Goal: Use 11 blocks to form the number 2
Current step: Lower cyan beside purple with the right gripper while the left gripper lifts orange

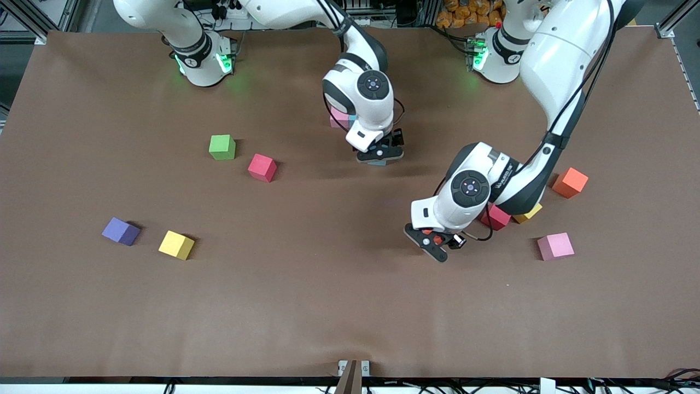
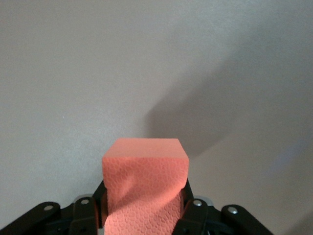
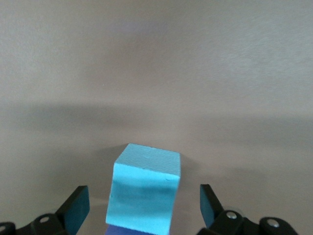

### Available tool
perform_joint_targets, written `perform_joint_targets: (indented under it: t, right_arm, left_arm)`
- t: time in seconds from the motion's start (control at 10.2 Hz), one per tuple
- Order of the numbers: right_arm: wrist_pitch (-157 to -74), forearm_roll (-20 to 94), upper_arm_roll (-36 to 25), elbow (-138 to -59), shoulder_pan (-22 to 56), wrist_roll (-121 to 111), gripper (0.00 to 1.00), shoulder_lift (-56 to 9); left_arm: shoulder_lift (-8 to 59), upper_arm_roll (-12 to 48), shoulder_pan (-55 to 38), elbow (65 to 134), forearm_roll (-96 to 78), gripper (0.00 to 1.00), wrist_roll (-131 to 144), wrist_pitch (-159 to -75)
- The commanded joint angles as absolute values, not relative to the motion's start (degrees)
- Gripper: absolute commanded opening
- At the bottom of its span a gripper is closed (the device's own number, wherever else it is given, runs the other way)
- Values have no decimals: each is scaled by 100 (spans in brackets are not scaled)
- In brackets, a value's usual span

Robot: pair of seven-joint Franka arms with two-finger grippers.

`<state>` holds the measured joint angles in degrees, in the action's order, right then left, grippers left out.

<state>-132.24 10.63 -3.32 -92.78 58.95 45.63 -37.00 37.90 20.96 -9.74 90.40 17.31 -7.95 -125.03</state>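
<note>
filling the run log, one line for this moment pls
left gripper: shut on orange block, in the air | right gripper: open, fingers astride blue block | digit: not formed

A wide counter [image 1: 164, 317] covered in plain brown matte sheet fills nearly the whole room as seen from the front camera. Aluminium frame rails [image 1: 33, 19] run past its corners at the robots' end, and tangled black cables [image 1: 229, 11] lie along the opposite edge. A heap of orange objects [image 1: 465, 13] sits just off the counter. Even overhead light casts soft shadows
</note>
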Motion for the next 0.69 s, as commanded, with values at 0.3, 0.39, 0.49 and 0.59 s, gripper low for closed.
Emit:
perform_joint_targets:
  t: [0.3, 0.39, 0.49, 0.59]
  right_arm:
    - [-13201, 1081, -18, -11071, 4556, 3870, 100, -1621]
    - [-13192, 1081, -18, -11248, 4257, 3763, 100, -1365]
    - [-13123, 1081, -26, -11337, 3993, 3762, 100, -1180]
    - [-12974, 1072, -26, -11338, 3703, 3753, 100, -1047]
  left_arm:
    - [3384, 2416, -949, 9228, 1784, 56, -888, -11918]
    - [3384, 2574, -949, 9246, 1793, 56, -888, -11918]
    - [3384, 2723, -975, 9263, 1793, 57, -905, -11918]
    - [3392, 2907, -984, 9272, 1810, 57, -931, -11918]
